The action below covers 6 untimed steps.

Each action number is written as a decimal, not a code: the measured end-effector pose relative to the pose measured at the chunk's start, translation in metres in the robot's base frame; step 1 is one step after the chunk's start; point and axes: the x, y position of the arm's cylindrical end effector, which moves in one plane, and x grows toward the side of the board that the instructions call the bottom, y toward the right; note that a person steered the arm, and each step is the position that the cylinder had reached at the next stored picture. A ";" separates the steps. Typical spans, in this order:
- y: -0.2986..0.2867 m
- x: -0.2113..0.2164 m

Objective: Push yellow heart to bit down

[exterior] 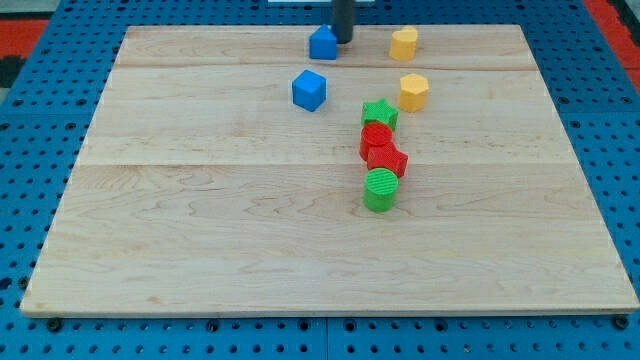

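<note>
Pale wood desk [200, 250], planked, set on a blue pegboard [30, 120]; single camera view.

Item: my tip [343, 40], lower end of a dark rod, near the far edge of the desk, touching or just beside the right side of a blue block [323, 43]. No hand is fitted, so nothing opens, closes or holds; the rod only pushes.

Item: two yellow blocks toward the far edge, right of centre. One [404, 43] sits level with my tip and apart from it to the view's right. The other [413, 92] lies nearer the desk's middle. The farther one shows a notched top and is the yellow heart.

Item: blue cube [309, 90], left of the second yellow block.

Item: a close line running toward the near edge: green star [379, 113], red block [376, 136], second red block [386, 158], green cylinder [380, 189], each touching or nearly touching the next.

Handling note, as a judgement: the push has not begun. To do it well, my tip should leave the blue block undisturbed, pass behind the heart on its far-edge side, centre on it, then drive a short straight stroke toward the near edge, stopping before it meets the other yellow block.
</note>
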 end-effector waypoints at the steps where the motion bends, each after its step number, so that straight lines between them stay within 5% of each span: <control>1: 0.003 -0.023; 4: 0.123 -0.013; 6: 0.137 0.004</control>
